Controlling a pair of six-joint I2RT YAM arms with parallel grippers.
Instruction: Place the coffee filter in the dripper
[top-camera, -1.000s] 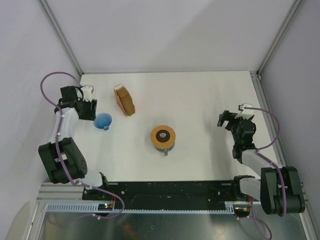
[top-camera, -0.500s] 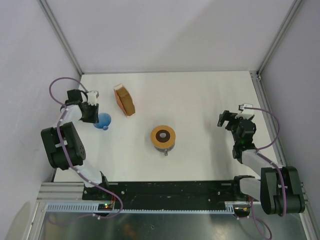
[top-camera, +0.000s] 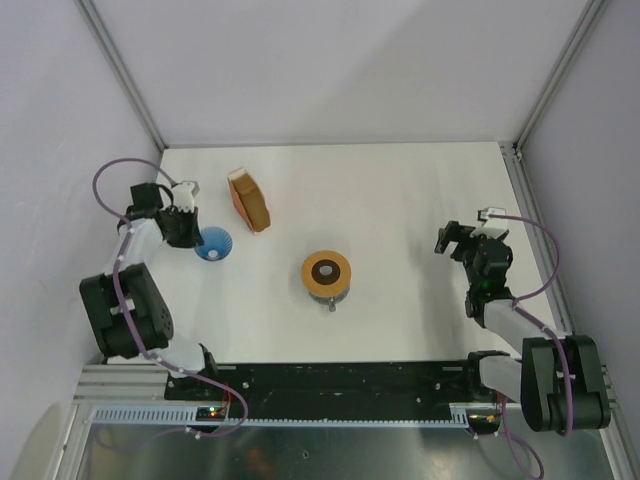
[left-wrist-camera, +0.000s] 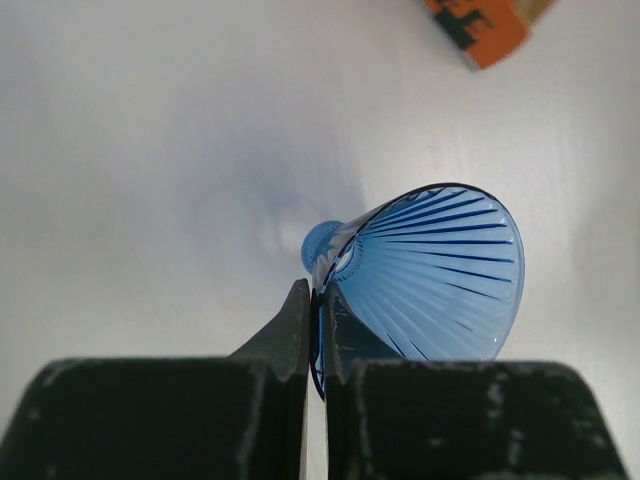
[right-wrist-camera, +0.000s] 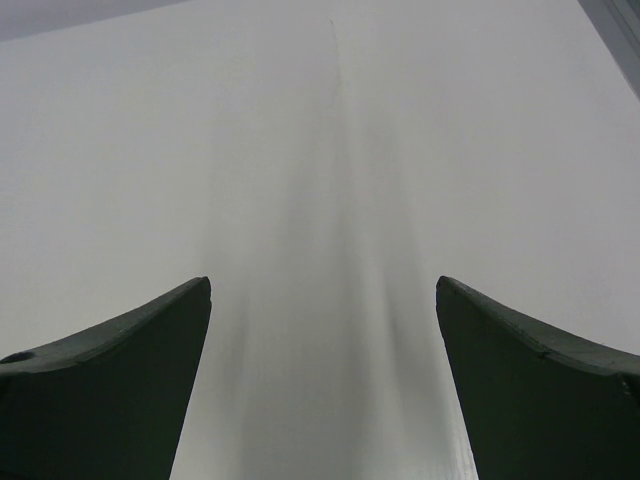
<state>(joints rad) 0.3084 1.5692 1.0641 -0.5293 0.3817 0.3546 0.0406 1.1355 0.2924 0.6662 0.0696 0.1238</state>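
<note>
The dripper's blue ribbed cone (top-camera: 214, 243) is at the left of the table, tilted so that its mouth shows. My left gripper (top-camera: 192, 236) is shut on its thin rim. In the left wrist view the two fingers (left-wrist-camera: 292, 325) pinch the wall of the cone (left-wrist-camera: 430, 280), and the gripper (left-wrist-camera: 318, 296) stands at its near left edge. An orange-brown ring with a dark centre hole (top-camera: 341, 270) sits on a greyish base mid-table, apart from the cone. My right gripper (top-camera: 453, 240) stands open at the right, with only bare table between its fingers (right-wrist-camera: 323, 285). The coffee filter is behind and to the right of the cone.
The glossy orange-brown coffee filter stands behind and to the right of the cone, and its corner (left-wrist-camera: 480, 22) shows at the top of the left wrist view. Pale walls and metal frame posts close in the table on three sides.
My left gripper has gone from open to shut on the cone's rim. The cone has tipped from mouth-down so that its inside now shows. The right arm has not moved.
</note>
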